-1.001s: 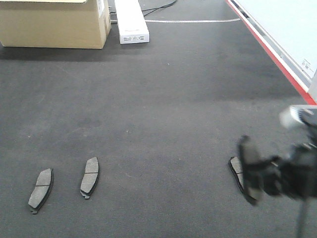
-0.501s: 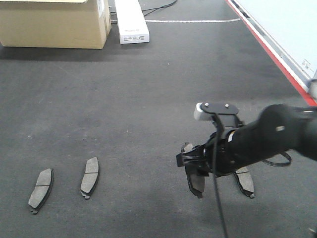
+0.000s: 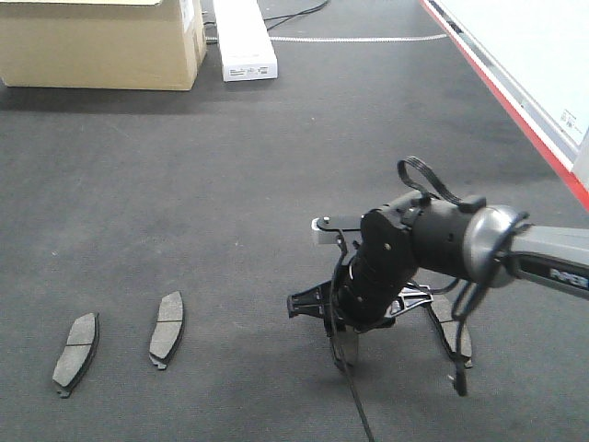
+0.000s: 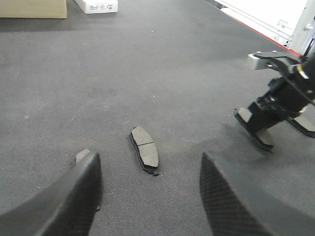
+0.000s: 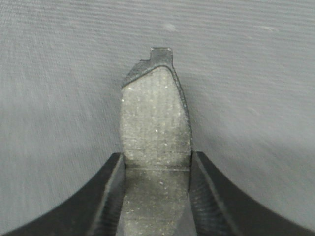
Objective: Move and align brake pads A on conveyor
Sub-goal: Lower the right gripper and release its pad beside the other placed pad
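The right arm has carried its brake pad [image 5: 155, 128] leftward, fingers [image 5: 110, 196] clamped on it; left fingers [image 4: 86, 187] spread apart.

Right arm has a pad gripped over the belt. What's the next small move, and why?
Probably lower it. The right gripper is shut on a brake pad held low over the conveyor, right of the two laid pads. Set it flat, in line with them.

An industrial workshop: charcoal conveyor [image 3: 276, 184] with red edge strip [image 3: 502, 87], cardboard box [image 3: 101, 46] at eleven o'clock.
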Motion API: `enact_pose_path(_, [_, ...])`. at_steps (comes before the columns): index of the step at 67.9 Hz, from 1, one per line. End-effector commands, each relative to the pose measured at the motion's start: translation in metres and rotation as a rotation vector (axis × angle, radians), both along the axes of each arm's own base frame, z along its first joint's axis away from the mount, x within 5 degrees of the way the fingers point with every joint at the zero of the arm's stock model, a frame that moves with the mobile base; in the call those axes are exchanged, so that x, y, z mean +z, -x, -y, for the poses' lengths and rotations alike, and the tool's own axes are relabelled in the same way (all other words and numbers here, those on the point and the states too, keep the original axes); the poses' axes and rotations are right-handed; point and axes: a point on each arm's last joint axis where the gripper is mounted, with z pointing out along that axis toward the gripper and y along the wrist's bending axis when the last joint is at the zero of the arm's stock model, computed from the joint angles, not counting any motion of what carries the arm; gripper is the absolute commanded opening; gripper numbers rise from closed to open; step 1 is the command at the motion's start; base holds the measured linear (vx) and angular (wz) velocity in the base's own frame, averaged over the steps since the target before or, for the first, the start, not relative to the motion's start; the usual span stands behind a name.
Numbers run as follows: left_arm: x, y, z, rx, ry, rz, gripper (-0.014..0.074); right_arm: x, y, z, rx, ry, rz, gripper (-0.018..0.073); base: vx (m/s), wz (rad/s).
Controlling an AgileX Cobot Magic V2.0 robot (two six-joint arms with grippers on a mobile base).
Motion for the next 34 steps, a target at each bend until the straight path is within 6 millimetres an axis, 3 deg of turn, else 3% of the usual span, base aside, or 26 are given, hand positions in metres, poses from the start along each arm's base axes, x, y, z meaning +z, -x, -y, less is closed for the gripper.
enact_pose_path(1, [0.012, -0.002, 0.002, -0.013, 0.032, 0.077, 0.0422, 0.027, -0.009, -0.004, 0.001, -0.042, 0.084, 0.0214, 0.00, 0.00])
enact_pose_path(17, [0.012, -0.002, 0.002, -0.013, 0.032, 0.077, 0.0422, 0.028, -0.012, -0.006, -0.007, -0.065, 0.110, 0.0459, 0.00, 0.00])
enact_pose_path(26, [0.012, -0.002, 0.002, -0.013, 0.032, 0.077, 0.0422, 0.047, -0.011, -0.002, 0.015, -0.059, 0.182, 0.0476, 0.00, 0.00])
enact_pose_path(34, [0.012, -0.002, 0.002, -0.013, 0.032, 0.077, 0.0422, 0.079, -0.001, 0.009, 0.041, -0.036, 0.269, 0.0466, 0.00, 0.00])
